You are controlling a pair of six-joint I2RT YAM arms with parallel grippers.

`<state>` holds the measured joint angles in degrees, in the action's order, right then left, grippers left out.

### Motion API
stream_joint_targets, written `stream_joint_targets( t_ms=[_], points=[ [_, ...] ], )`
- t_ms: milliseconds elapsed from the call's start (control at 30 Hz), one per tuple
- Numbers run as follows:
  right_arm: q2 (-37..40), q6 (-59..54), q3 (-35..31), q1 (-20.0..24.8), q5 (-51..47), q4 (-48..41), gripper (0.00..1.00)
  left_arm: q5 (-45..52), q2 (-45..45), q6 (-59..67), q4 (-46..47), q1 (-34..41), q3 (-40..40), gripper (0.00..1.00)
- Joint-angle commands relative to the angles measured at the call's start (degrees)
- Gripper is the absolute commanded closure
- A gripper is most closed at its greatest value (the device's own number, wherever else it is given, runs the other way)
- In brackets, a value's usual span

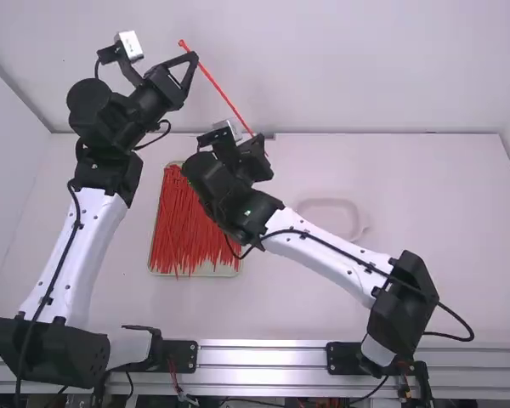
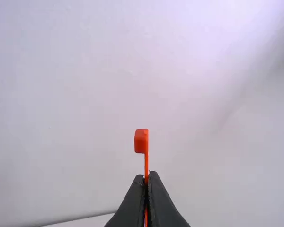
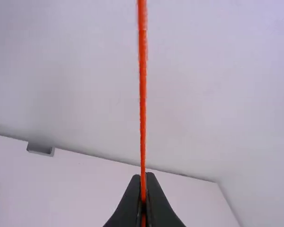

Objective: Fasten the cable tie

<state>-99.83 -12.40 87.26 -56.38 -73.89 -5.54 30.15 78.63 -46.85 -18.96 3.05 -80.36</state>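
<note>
- Arm bases (image 1: pixel 51 348) on the rail at the near edge: both arms reached up and away over the white table (image 1: pixel 425 195).
- Left gripper (image 1: pixel 192 61): its fingers were closed flat on the orange cable tie (image 1: pixel 223 93) just behind the head. In the left wrist view the left gripper (image 2: pixel 146 185) showed no gap, and the square head (image 2: pixel 141 141) stood free beyond the tips.
- Right gripper (image 1: pixel 253 140): its fingers were likewise pinched shut on the strap near the opposite end, as the right wrist view confirmed (image 3: pixel 143 185). The strap (image 3: pixel 141 94) ran straight away from them.
- Cable tie: it was held in the air above the table's far side, stretched straight between the two grippers.
- Spare ties (image 1: pixel 187 225): a red bundle lay on a tray (image 1: pixel 231 272) beneath the arms.
- Progress, as judged: one tie had been picked out and secured at both ends. No loop was formed and the tail was not threaded through the head. Bending, insertion and pulling tight remained.
</note>
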Motion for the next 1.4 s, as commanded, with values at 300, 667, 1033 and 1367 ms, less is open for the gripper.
stream_joint_targets(
  t_ms=[300, 667, 1033, 1367],
  points=[
    [-0.2, -0.1, 1.7, -0.2, -1.0, 0.2, 1.00, 0.4, -0.2, -0.6, -0.6, -0.4, -0.1, 0.93],
    [-0.2, 0.1, 1.7, -0.2, -1.0, 0.1, 1.00, 0.4, -0.2, -1.4, -1.1, -0.4, -0.1, 0.98],
    [-0.2, 1.7, 1.7, -0.2, 0.0, 0.0, 0.33, 0.5, -0.2, 3.0, -1.1, -0.3, -0.1, 0.98],
    [7.3, 2.1, 1.7, -3.6, 22.6, -8.7, 0.02, 0.9, 0.2, 10.8, 5.4, -2.3, -0.1, 0.98]
  ],
)
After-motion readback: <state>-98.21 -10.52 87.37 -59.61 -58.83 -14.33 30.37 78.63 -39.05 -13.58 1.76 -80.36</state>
